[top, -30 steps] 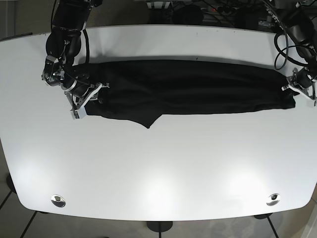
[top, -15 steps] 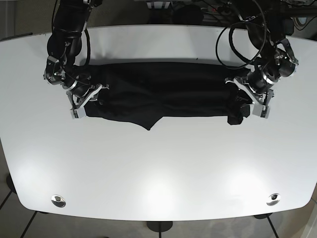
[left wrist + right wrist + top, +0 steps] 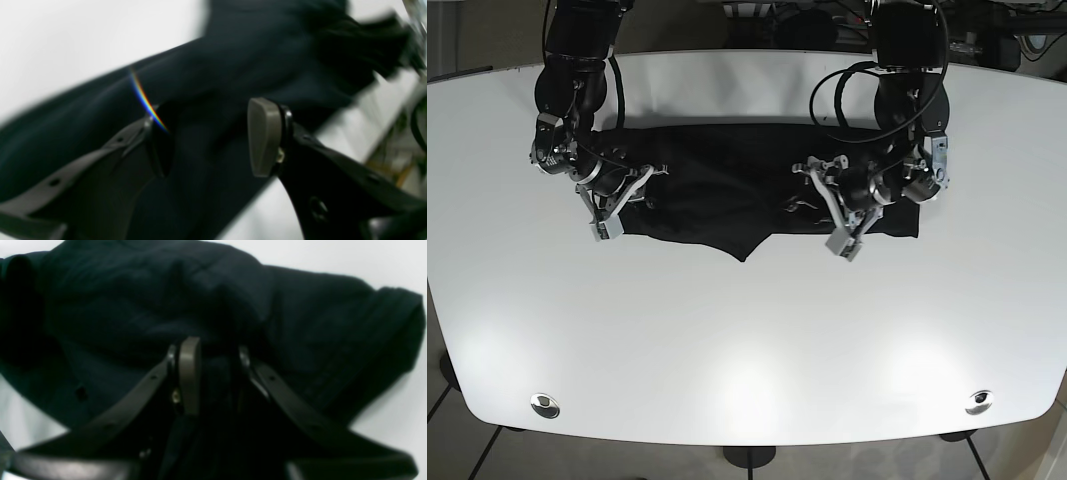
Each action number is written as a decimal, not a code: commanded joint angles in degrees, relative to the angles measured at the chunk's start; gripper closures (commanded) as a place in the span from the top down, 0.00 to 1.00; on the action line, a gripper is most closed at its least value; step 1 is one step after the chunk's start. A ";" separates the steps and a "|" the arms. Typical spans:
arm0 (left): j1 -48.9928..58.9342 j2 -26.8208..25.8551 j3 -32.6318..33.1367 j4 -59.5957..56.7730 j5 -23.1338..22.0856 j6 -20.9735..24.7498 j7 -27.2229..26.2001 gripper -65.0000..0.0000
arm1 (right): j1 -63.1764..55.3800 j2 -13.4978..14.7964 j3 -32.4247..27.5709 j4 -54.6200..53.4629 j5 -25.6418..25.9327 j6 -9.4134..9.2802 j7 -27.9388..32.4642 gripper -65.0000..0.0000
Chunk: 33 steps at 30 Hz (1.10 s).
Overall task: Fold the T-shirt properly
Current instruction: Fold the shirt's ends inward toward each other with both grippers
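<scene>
The black T-shirt [image 3: 727, 190] lies as a long band across the far half of the white table [image 3: 747, 340]. My left gripper [image 3: 822, 205] is over the shirt's middle-right, with the shirt's right end doubled back under it. In the left wrist view, which is blurred, cloth [image 3: 233, 60] runs between the gripper's [image 3: 210, 140] spread fingers. My right gripper [image 3: 627, 200] is at the shirt's left end. In the right wrist view it [image 3: 215, 373] is closed on a bunch of the dark cloth [image 3: 133, 300].
Two metal fittings [image 3: 544, 404] [image 3: 978, 401] sit near the table's front corners. Cables and dark equipment [image 3: 827, 20] stand behind the far edge. The shirt's right edge is now a fold [image 3: 915, 215], with bare table to its right.
My left gripper has swept from the table's right edge to the shirt's middle, carrying the shirt's right end over itself. My right gripper has shifted slightly right with the left end.
</scene>
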State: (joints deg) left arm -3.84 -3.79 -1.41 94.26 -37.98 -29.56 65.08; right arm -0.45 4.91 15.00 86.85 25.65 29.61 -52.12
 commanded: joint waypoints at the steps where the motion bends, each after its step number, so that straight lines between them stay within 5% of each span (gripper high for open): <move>1: -1.13 -1.88 1.63 5.30 -3.12 -0.64 -0.86 0.49 | 0.40 0.41 0.42 3.31 0.68 0.24 0.47 0.23; 5: -1.13 -5.57 -2.41 11.19 -4.35 -0.90 -1.12 0.49 | 0.05 0.41 2.53 8.58 2.35 0.24 -2.70 0.23; 9: -0.08 -10.05 -11.73 10.31 -4.00 -0.99 -1.12 0.47 | 0.14 1.29 12.82 10.51 14.75 -0.02 -9.38 0.25; 13: 2.91 -12.60 -15.43 5.65 -4.00 -0.99 -1.21 0.17 | 0.05 2.08 21.79 10.25 21.16 -0.29 -15.18 0.25; 15: 3.18 -13.48 -15.60 1.43 -4.00 -0.99 -1.30 0.04 | 0.05 2.08 24.16 8.76 21.43 -0.29 -16.50 0.35; 19: 5.37 -13.83 -15.78 -3.66 -4.00 -0.99 -5.96 0.03 | 0.05 2.08 24.86 1.37 21.60 0.24 -16.41 0.67; 30: 5.81 -13.66 -15.43 -16.68 -4.00 -0.99 -11.67 0.03 | -0.04 1.47 13.52 -8.47 21.25 -0.29 -10.52 0.63; 33: 5.90 -13.39 -15.43 -16.59 -4.35 -0.99 -11.67 0.03 | 0.23 0.24 12.64 -8.83 21.08 -0.37 -8.67 0.42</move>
State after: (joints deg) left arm 2.22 -16.69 -16.80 77.30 -43.18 -30.68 52.62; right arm -0.71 4.82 27.73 77.49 46.76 29.39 -60.40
